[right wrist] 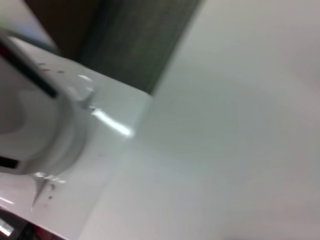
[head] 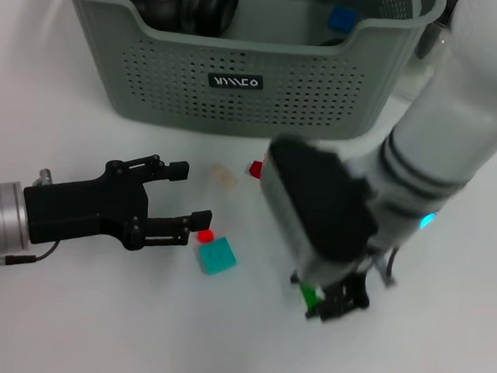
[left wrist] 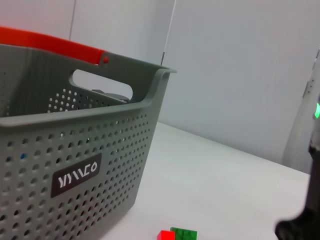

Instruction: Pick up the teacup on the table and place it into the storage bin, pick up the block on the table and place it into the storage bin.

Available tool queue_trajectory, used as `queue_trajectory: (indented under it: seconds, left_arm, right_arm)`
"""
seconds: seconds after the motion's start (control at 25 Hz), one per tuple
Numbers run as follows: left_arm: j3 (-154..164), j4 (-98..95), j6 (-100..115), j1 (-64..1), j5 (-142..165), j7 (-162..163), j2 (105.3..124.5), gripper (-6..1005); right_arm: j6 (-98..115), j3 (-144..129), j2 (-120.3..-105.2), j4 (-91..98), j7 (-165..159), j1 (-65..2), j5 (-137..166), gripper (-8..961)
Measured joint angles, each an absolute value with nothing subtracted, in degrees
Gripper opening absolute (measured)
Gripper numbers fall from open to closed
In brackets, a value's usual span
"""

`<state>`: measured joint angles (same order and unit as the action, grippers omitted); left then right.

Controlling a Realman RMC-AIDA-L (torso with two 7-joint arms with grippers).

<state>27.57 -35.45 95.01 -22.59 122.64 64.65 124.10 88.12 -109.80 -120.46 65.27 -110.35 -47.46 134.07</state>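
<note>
**A:** Where are the hands?

**B:** The right hand (head: 336,299) is low over the bench (head: 68,327), toward the near edge, with a green block (head: 311,295) between its fingers — it looks closed on that block, though the wrist hides most of the grip. The left hand (head: 179,200) lies level above the bench near the left side, fingers spread wide and holding nothing.

**A:** What's around them?

**B:** Just off the left hand's fingertips sit a small red block (head: 205,235) and a teal block (head: 216,257), close together. Further in, a pale beige piece (head: 224,177) and another red block (head: 256,168) lie in front of the storage bin (head: 237,109), which stands at the far edge. Inside it I see a dark rounded object (head: 184,3) — possibly the teacup, I can't say — and a blue block (head: 341,20).

**A:** What could go wrong?

**B:** My guess: the green block is held shallowly at the fingertips, so a quick swing to the bin could shake it loose. The lift must also clear the bin's near wall — too low and the block catches the rim. And the open left hand is near enough to the loose blocks to knock them.
</note>
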Motion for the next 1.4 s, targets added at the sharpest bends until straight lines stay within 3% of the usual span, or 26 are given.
queue_trajectory:
  seconds: [0.48, 0.76, 1.4]
  left_arm:
    - [27.7, -35.9, 95.6, -23.2, 122.9, 64.6, 123.97, 846]
    - [27.9, -36.3, 96.2, -24.2, 123.1, 64.6, 123.49, 846]
    - [27.9, -36.6, 99.7, -26.0, 122.7, 64.9, 123.22, 846]
  right_arm:
    - [93.5, -75.1, -120.31, 68.6, -112.6, -54.7, 136.5, 447]
    - [80.4, -62.7, -120.20, 69.8, -120.2, -59.3, 135.9, 453]
    - [46.9, -72.2, -120.43, 52.0, -135.8, -61.6, 152.8, 467]
